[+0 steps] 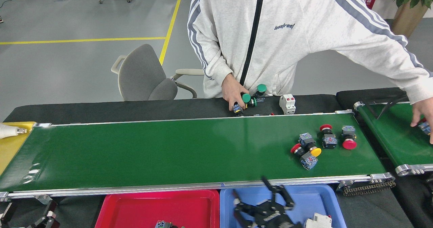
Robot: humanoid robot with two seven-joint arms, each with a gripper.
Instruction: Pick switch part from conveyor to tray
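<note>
Right gripper jaws spread wide and empty over the blue tray; your switch parts sit far right on the conveyor.

Reach for the yellow-capped cluster and you may knock its red-capped neighbours just beside it, or meet the person's hand at the side belt. Left gripper: cannot tell. A part lies in the red tray.
</note>
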